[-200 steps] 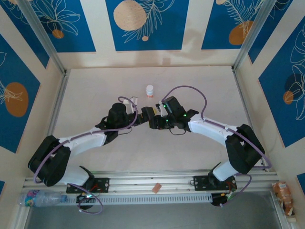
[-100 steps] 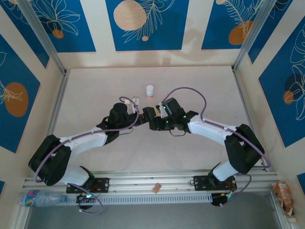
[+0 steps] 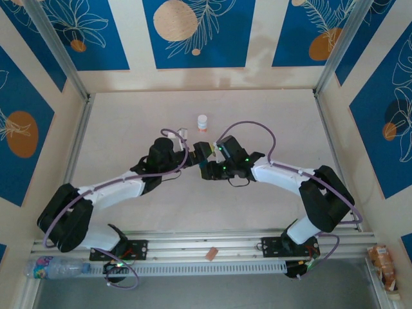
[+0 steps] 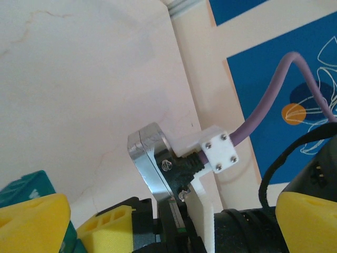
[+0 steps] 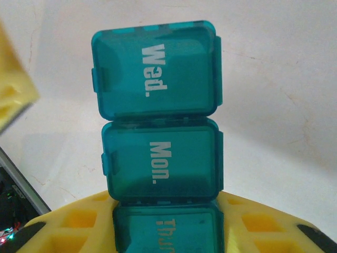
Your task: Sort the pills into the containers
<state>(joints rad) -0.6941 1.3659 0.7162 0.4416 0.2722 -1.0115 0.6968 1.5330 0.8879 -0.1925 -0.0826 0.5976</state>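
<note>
- Centrally over table (image 3: 129,129): tips of both arms close together, on the near side of upright white bottle (image 3: 202,122) with orange-red band, apart from it.
- From right wrist: containers (image 5: 158,142), teal strip of three joined compartments, lids shut, marked "Wed.", "Mon." and a third word partly hidden.
- Right gripper (image 5: 167,221): yellow fingers (image 5: 79,224) clamped on either side of nearest compartment, "Mon." and "Wed." sticking out past the fingertips.
- Cannot tell whether strip touches table or hangs above it.
- Left gripper (image 4: 169,219): yellow fingers (image 4: 32,220) spread well apart, gripping nothing.
- Teal corner of strip just beside lower-left finger in left wrist view.
- Yellow finger at left edge of right wrist view, near "Wed." end, not touching.
</note>
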